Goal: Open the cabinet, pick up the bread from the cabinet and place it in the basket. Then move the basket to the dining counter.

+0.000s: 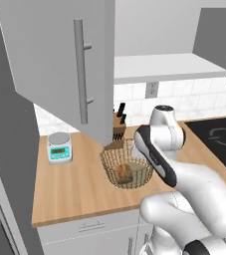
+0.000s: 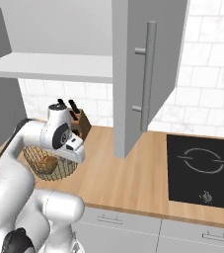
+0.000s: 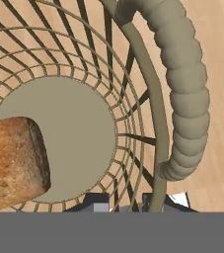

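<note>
With the bread [image 3: 12, 163] already lying on its base disc, the wire-mesh basket [image 3: 153, 99] on the narrow wood counter [image 1: 79, 191] looks light and stiff, best held where the gripper [image 3: 126, 201] pinches its rim wall between nearly closed fingers.

Open cabinet door [image 1: 59, 60] hangs high over worktop [image 1: 79, 191], well above basket [image 1: 115, 178]. Knife block [image 2: 82, 123] crowds behind basket, scale [image 1: 59, 148] to its left. Bread [image 3: 12, 165] fills one side of basket floor; rest bare. Worktop in front of basket open.
</note>
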{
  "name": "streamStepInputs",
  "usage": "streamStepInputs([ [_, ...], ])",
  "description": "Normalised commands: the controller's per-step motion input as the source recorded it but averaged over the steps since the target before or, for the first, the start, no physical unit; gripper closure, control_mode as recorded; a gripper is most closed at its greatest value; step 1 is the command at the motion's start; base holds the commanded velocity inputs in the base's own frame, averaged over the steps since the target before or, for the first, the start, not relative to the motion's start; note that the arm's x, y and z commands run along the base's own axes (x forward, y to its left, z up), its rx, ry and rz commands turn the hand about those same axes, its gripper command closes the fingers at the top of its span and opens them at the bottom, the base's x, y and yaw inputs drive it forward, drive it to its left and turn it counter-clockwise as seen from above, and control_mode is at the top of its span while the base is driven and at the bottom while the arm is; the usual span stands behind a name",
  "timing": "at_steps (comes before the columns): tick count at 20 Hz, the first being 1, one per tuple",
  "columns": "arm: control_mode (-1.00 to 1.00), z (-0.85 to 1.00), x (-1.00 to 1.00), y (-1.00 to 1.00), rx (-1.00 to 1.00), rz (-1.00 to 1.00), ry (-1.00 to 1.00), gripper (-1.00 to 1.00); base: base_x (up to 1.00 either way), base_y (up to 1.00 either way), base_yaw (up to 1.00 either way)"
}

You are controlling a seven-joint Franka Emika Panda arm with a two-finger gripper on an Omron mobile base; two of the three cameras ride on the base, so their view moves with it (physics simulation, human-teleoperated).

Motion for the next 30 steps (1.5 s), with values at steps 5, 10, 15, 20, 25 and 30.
streamStepInputs([
  [5,-1.00,0.87,-0.61,-0.22,-0.09,-0.07,-0.22,1.00,0.00,0.00,0.00],
  [10,-1.00,0.85,-0.49,-0.49,-0.03,-0.15,-0.19,1.00,0.00,0.00,0.00],
  [15,-1.00,1.00,-0.51,-0.22,-0.01,-0.14,-0.07,1.00,0.00,0.00,0.00],
  [20,-1.00,0.93,-0.71,-0.21,-0.04,-0.07,0.01,1.00,0.00,0.00,0.00],
  [25,-1.00,0.59,-0.55,-0.04,0.12,-0.06,0.06,1.00,0.00,0.00,0.00],
  [30,-1.00,0.28,-0.28,0.00,0.19,-0.13,0.00,1.00,0.00,0.00,0.00],
])
